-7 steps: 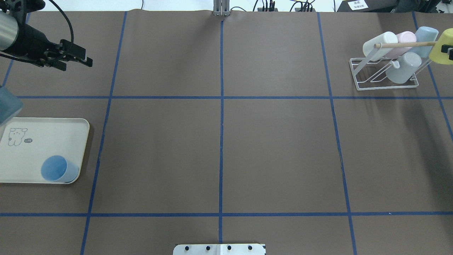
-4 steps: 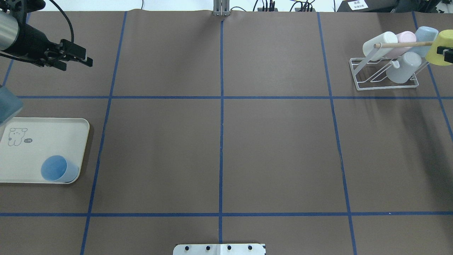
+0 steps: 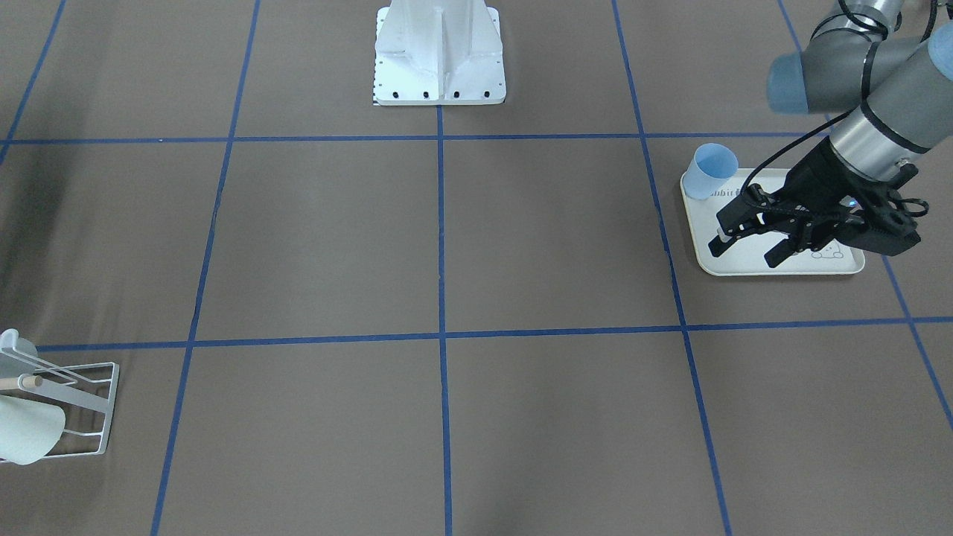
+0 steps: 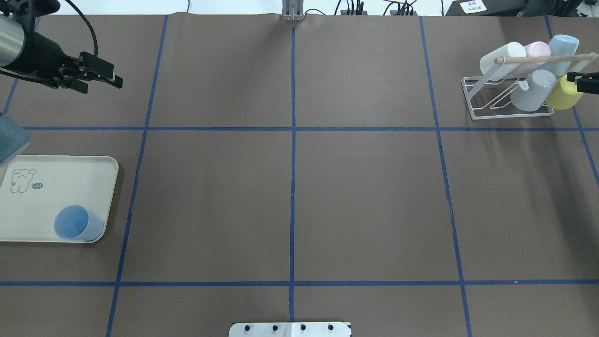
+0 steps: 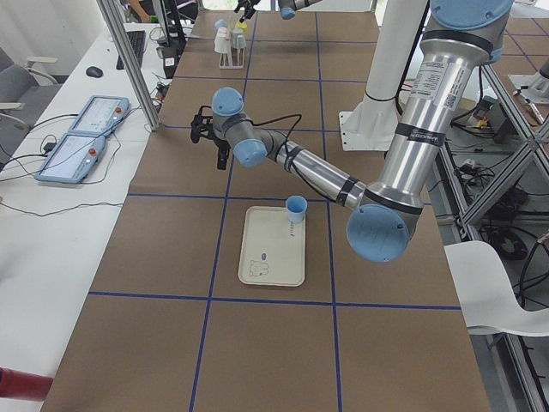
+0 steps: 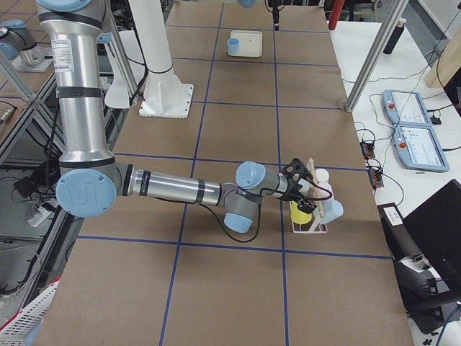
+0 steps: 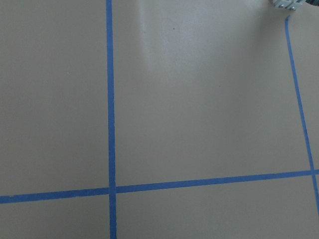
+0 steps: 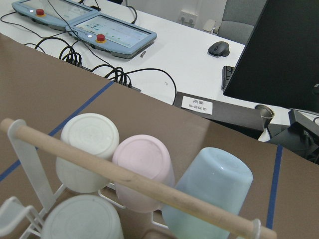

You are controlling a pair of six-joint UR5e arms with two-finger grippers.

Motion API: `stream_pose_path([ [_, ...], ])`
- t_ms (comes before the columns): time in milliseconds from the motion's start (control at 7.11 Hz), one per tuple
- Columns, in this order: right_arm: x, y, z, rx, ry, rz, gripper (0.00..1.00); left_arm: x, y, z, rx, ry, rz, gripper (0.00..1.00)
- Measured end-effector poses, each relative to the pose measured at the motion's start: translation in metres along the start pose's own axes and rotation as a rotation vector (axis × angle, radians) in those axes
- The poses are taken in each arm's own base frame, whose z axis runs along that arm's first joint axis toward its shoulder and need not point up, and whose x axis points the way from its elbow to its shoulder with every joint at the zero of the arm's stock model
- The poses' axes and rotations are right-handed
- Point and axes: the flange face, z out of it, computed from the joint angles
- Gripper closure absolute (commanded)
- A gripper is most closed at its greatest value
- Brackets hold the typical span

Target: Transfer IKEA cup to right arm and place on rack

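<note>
Yellow cup (image 4: 563,92) has dropped below the dowel (image 4: 545,59) onto the rack (image 4: 507,111), right gripper (image 4: 583,83) open beside it; if off-prong, it risks tipping against the grey cup (image 4: 533,90); left gripper (image 4: 104,79) idles agape, empty.

My brown table (image 4: 365,196) carries blue tape lines (image 4: 293,164); beyond it, a white desk (image 8: 164,59) holds a black monitor (image 8: 279,50).

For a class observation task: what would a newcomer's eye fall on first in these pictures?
Probably the white wire rack at the table's far right corner, loaded with pastel cups, where the right gripper has released a yellow cup in the lower row. Next, the lone blue cup on the cream tray at the left edge.
</note>
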Motion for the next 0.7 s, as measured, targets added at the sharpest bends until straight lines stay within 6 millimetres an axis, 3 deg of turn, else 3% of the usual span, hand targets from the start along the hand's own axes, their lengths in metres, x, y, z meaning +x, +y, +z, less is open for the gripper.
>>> stream_pose_path([
  [281,-0.008,-0.013,-0.002,0.006,-0.014,0.004,0.0,-0.001,0.002,-0.002,0.004,0.0,0.001,0.0],
  [422,-0.019,-0.029,-0.006,-0.004,-0.027,0.009,0.0,-0.005,0.005,-0.006,0.008,-0.002,0.002,0.0],
  [704,-0.07,-0.086,-0.022,-0.067,-0.052,0.016,0.01,-0.033,0.024,-0.016,0.036,-0.045,0.004,0.0],
])
